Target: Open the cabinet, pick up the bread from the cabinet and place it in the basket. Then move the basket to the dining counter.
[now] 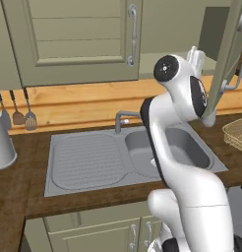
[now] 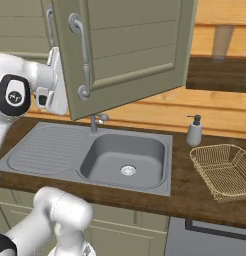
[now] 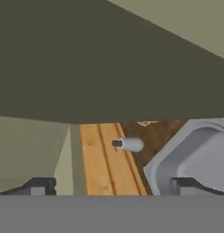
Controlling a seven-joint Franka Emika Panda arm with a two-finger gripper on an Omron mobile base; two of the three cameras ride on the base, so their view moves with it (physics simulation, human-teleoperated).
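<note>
Gripper [image 3: 111, 184] jaws released, nothing held; I see the cabinet [image 2: 135, 45] door swung open, basket [image 2: 222, 170] beside the sink [image 2: 122, 160].

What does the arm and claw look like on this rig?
Glossy white rounded arm links with dark bands at the joints and round black caps bearing a small white mark. The claw has two small dark finger tips with pale grey faces. No cables visible.

basket [image 1: 237, 134] cut by right edge, cabinet [image 2: 130, 50] door hiding its interior
</note>
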